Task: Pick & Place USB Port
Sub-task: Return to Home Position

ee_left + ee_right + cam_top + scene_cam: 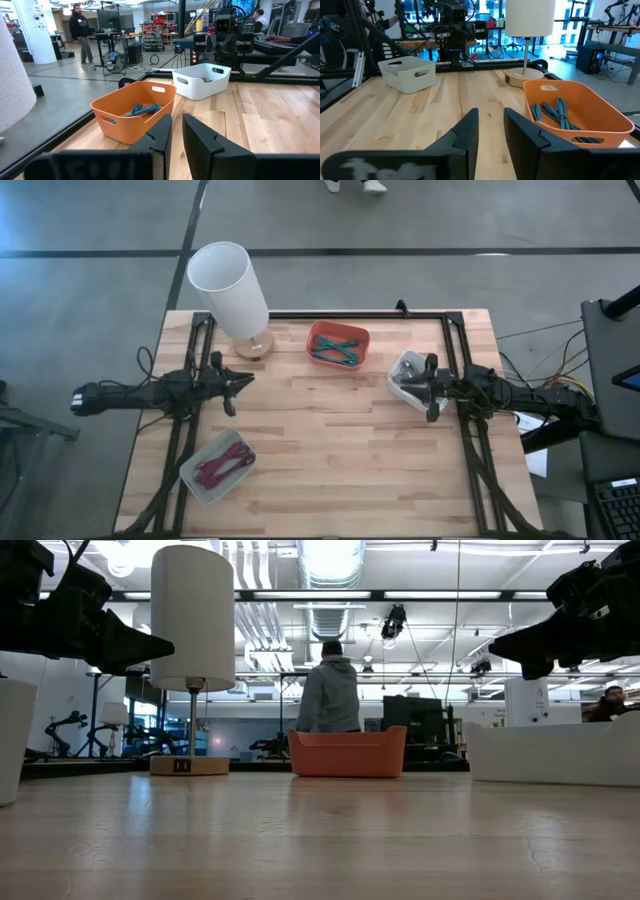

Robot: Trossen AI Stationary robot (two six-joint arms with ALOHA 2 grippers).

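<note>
A lamp [232,290] with a white shade stands at the far left on a wooden base [188,765], which has a small dark port [182,765] in its front. An orange bin [338,345] at the far middle holds teal cables [560,114]. My left gripper [247,380] hovers level beside the lamp base, pointing toward the table's right, its fingers [162,132] a narrow gap apart with nothing between. My right gripper [407,387] hovers level over the white bin [405,372] at the right, pointing left, open and empty.
A pale bin [217,465] with red cables sits near the front left. The white bin at the right holds small grey items. Bare wood lies between the bins in the table's middle. A person [328,690] stands in the room beyond the far edge.
</note>
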